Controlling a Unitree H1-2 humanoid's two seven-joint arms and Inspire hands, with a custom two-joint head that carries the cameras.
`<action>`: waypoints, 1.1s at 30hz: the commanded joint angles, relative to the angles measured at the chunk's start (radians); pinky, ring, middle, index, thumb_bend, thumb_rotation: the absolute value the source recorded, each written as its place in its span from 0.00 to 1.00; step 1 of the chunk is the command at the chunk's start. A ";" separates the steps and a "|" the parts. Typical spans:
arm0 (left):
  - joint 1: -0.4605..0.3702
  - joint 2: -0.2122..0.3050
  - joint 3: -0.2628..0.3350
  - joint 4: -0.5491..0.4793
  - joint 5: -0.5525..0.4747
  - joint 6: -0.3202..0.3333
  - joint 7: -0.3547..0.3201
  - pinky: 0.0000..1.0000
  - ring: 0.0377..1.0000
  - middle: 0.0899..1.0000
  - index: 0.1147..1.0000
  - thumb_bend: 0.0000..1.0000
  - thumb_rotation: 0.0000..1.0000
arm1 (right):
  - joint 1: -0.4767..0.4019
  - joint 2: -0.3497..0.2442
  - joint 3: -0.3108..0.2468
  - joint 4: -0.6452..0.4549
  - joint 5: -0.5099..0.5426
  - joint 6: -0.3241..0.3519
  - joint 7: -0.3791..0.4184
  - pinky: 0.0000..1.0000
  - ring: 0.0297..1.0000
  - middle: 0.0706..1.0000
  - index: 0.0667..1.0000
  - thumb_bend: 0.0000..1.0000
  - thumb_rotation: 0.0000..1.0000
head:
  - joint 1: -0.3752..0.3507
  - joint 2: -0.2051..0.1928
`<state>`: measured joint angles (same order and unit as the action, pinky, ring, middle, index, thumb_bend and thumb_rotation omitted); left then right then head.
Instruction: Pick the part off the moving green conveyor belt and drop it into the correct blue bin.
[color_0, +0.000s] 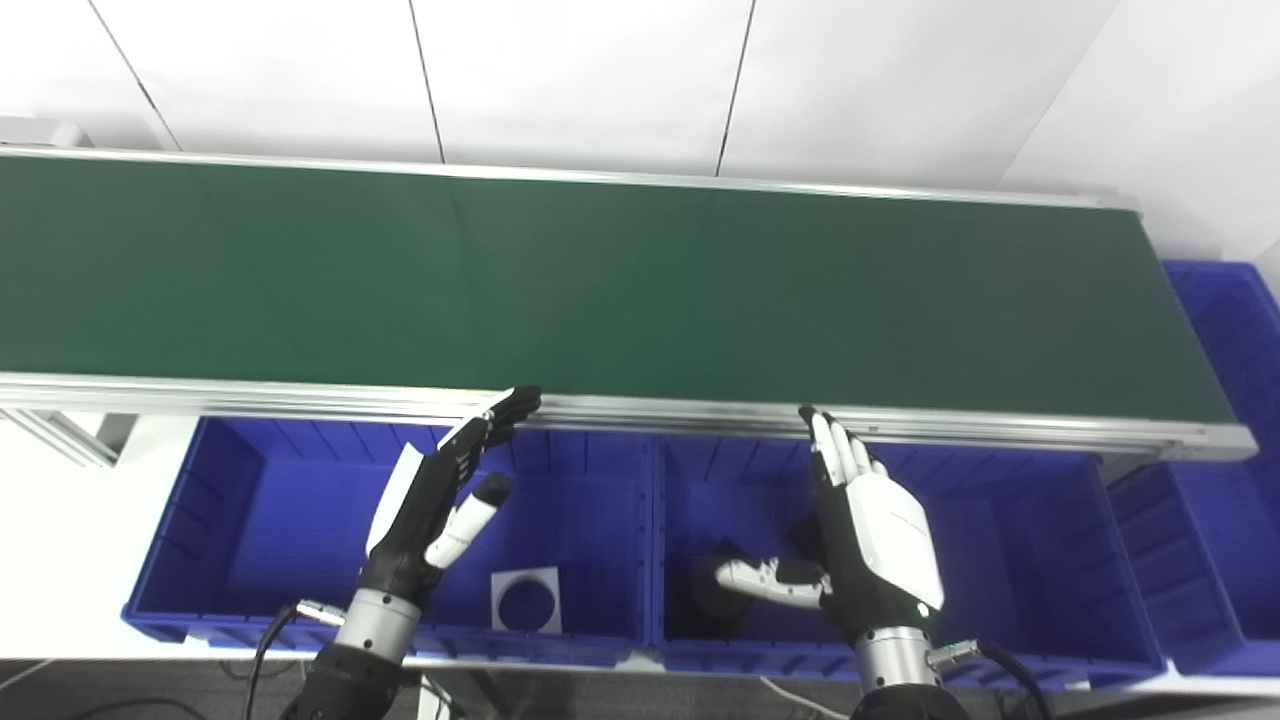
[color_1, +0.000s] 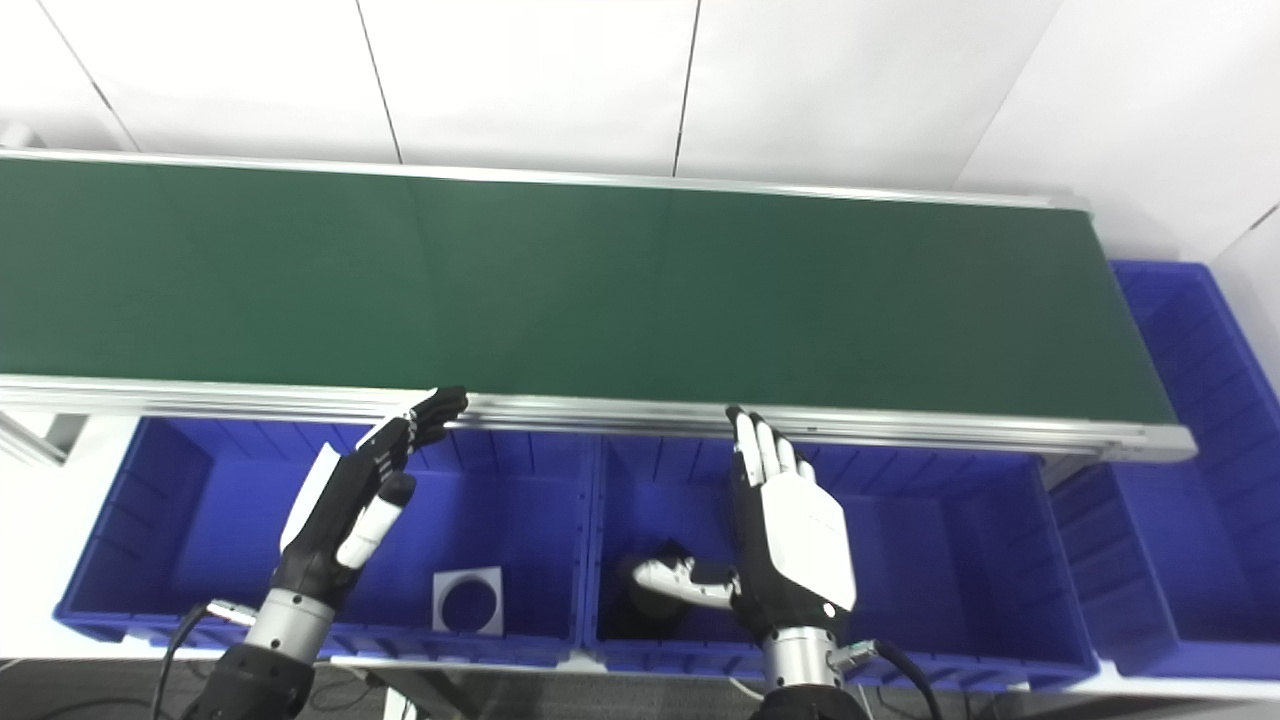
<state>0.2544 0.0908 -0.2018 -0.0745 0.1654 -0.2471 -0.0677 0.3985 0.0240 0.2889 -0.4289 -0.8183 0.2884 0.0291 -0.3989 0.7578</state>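
Left eye view shows the green conveyor belt (color_0: 620, 280) running across the frame with no part on it. Below its near rail sit two blue bins side by side. The left blue bin (color_0: 250, 490) holds a grey square plate with a round hole (color_0: 526, 600), lying flat on the bin floor. The right blue bin (color_0: 1020, 540) holds a dark object (color_0: 705, 600), partly hidden behind the thumb, so its shape is unclear. A third blue bin (color_0: 1235, 400) stands past the belt's right end. The left robot hand (color_0: 440, 500) hovers over the left bin, released, fingers spread and reaching toward the rail, grasping nothing. The right robot hand (color_0: 870, 540) hovers over the right bin, likewise released, fingers straight, thumb out to the side
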 joint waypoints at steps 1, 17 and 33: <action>-0.031 0.000 -0.003 -0.008 -0.015 -0.049 -0.012 0.87 0.87 0.84 0.82 0.71 1.00 | 0.017 0.023 -0.018 0.009 0.186 -0.146 -0.062 0.89 1.00 1.00 1.00 0.75 0.58 | 0.015 -0.009; -0.015 -0.030 -0.005 0.117 -0.011 -0.135 0.005 0.89 0.89 0.85 0.82 0.74 1.00 | 0.027 -0.016 -0.102 0.174 0.551 -0.436 -0.103 0.90 0.92 0.95 0.97 0.76 0.87 | 0.112 -0.114; -0.025 -0.040 0.006 0.215 -0.031 -0.220 0.012 0.89 0.88 0.84 0.81 0.77 1.00 | 0.023 0.011 -0.134 0.297 0.672 -0.584 -0.102 0.94 0.91 0.91 0.96 0.67 0.85 | 0.133 -0.226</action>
<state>0.2436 0.0549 -0.1925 0.1592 0.1434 -0.4255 -0.0642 0.4198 0.0243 0.1549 -0.1153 -0.1559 -0.2339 -0.0670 -0.2684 0.5384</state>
